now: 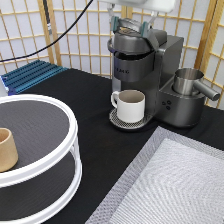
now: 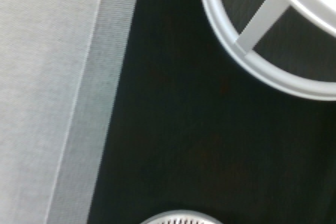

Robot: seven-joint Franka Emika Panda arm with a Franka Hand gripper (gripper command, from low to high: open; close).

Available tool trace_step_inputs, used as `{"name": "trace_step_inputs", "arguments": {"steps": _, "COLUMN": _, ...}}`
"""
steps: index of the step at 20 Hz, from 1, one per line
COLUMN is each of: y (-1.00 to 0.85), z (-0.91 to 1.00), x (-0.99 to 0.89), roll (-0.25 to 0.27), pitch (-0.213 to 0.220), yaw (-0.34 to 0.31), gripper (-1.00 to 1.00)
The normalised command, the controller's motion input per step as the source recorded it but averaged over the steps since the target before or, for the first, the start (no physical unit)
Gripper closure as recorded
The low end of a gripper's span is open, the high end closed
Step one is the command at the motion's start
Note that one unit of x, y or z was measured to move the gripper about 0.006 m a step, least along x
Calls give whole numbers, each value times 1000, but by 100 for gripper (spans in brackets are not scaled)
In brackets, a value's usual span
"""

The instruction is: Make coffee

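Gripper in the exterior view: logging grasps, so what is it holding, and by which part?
Cannot tell; the gripper is at the coffee machine's top.

Staged kitchen: coffee machine, shoji screen

worktop: black, matte | far centre-right: grey coffee machine stood on it | near left: white two-tier round stand | near right: grey woven mat | far left: blue ribbed tray
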Motion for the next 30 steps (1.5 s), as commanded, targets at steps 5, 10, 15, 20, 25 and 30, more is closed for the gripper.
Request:
{"name": "trace_step_inputs", "arguments": {"steps": 5, "y": -576, "z": 197, "x": -188, "roll": 151, "pitch": 93, "yaw": 36, "gripper": -100}}
{"name": "trace_step_inputs", "arguments": {"steps": 10, "y": -223, "z": 844, "x": -141, "roll": 126, "pitch": 65, "yaw": 43, "gripper": -100}}
{"name": "trace_step_inputs", "arguments": {"steps": 15, "y": 393, "z": 997, "x": -94, "roll": 29, "pitch": 26, "yaw": 7, "gripper": -100}}
{"name": "trace_step_inputs", "arguments": {"steps": 20, "y": 746, "z": 867, "x": 68, "roll": 0, "pitch": 27, "yaw": 31, "gripper": -100}}
{"name": "trace_step_inputs", "arguments": {"steps": 25, "y": 542, "z": 236, "x": 342, "roll": 0, "pitch": 41, "yaw": 46, "gripper": -100}}
{"name": "trace_step_inputs", "arguments": {"steps": 30, "y": -75, "z": -430, "x": 148, "roll": 21, "pitch": 42, "yaw": -23, "gripper": -100}}
